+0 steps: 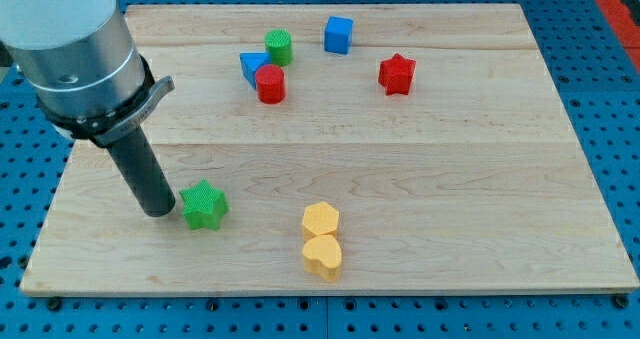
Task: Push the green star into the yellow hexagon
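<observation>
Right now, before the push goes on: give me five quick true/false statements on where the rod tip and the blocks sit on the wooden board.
1. My tip sits just at the view's left of the green star block. True.
2. The yellow hexagon block lies at the view's right of the green star. True.
3. The green star already touches the yellow hexagon. False: bare wooden board shows between them.
4. The yellow heart block lies by the view's top edge. False: it sits directly below the hexagon, near the view's bottom.
5. The red star block is in the view's upper right. True.
</observation>
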Action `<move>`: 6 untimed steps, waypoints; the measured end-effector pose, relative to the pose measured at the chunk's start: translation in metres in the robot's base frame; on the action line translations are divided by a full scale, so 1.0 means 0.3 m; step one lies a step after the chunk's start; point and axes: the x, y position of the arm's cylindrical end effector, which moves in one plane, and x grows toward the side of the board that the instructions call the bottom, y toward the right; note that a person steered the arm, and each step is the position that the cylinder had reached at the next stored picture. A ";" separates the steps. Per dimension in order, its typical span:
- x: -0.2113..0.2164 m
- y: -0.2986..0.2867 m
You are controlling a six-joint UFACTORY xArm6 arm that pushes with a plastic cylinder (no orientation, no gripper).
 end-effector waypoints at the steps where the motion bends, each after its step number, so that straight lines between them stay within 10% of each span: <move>1: 0.002 0.146; 3: -0.033 0.346; 6: -0.606 0.464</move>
